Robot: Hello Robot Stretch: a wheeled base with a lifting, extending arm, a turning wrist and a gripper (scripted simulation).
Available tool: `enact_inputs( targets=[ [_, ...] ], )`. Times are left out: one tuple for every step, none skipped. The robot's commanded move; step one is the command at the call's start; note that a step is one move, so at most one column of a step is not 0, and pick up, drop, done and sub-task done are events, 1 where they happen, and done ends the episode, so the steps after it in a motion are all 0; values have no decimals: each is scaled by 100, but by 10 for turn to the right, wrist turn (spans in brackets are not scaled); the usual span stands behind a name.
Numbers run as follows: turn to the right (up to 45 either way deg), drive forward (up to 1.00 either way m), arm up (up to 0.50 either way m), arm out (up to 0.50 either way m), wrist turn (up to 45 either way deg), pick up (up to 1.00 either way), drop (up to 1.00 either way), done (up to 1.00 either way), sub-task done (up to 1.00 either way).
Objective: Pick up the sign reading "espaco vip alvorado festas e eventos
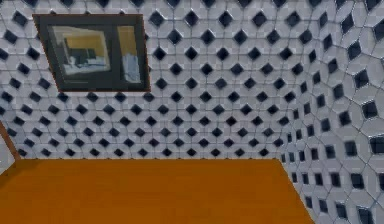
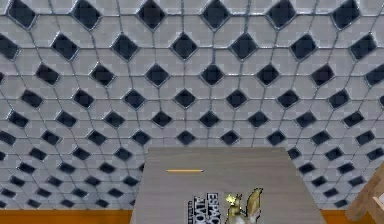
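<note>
Looking ahead, I get a wall (image 1: 220, 90) of pale tiles with dark diamond insets, meeting a second tiled wall at a corner toward the right of the frame. A framed picture (image 1: 92, 53) hangs at the upper left, and the orange floor (image 1: 150, 190) fills the bottom. The arm side view gives me what I am after. A grey bench (image 2: 170, 195) rises from the bottom edge at centre, set against the same tile pattern. The sign (image 2: 204, 206), a white patch with dark lettering, lies flat on it at the bottom middle of the frame and is cut off by the lower edge. Just right of the lettering is a small flat gold figure; I cannot tell whether it touches the sign or is part of it. A thin yellow stick (image 2: 187, 172) lies farther up the bench, apart from the sign. I cannot tell the state of the end effector.
</note>
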Motion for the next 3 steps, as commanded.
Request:
enact_inputs(
  targets=[
    [0,0,0,0,0,100,0,0,0],
    [0,0,10,0,0,0,0,0,0],
    [0,0,0,0,0,0,0,100,0]
  ],
)
